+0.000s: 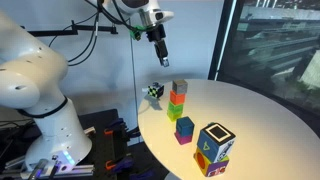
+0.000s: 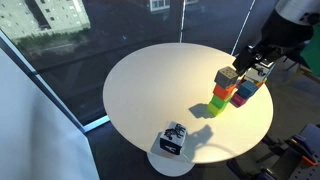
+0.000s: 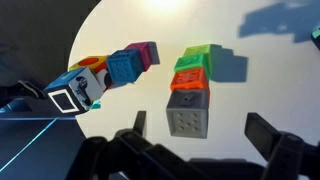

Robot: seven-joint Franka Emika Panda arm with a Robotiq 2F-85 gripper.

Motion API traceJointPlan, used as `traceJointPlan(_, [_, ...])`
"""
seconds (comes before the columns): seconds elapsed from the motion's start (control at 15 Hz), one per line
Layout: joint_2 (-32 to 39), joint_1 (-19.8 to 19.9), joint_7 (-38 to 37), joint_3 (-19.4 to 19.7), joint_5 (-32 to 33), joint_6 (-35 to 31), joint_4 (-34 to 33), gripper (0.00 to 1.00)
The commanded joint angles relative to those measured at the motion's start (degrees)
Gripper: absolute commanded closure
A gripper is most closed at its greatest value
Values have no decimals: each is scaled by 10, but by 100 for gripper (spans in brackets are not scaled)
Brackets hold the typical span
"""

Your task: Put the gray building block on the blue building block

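The gray building block (image 1: 179,87) tops an upright stack, on an orange block (image 1: 178,98) that sits on a green one (image 1: 177,110). It also shows in the other exterior view (image 2: 227,76) and in the wrist view (image 3: 188,112). The blue building block (image 1: 184,127) sits close by, on top of a magenta block (image 3: 146,53); it also shows in the other exterior view (image 2: 247,88) and in the wrist view (image 3: 124,68). My gripper (image 1: 162,60) (image 2: 262,70) (image 3: 197,118) is open and empty. It hangs above the gray block, with a finger on either side in the wrist view.
A large multicoloured patterned cube (image 1: 213,148) (image 3: 75,92) stands beside the blue block. A small black-and-white patterned cube (image 1: 155,91) (image 2: 175,140) sits near the edge of the round white table (image 2: 150,90). Glass walls stand behind the table.
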State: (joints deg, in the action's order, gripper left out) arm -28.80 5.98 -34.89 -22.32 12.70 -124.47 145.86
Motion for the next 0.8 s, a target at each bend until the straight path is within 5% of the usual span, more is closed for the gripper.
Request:
traceJointPlan(0.0, [4, -22, -10, 20, 13, 4, -2, 0])
traceJointPlan(0.73, [20, -41, 7, 56, -6, 9, -20, 0])
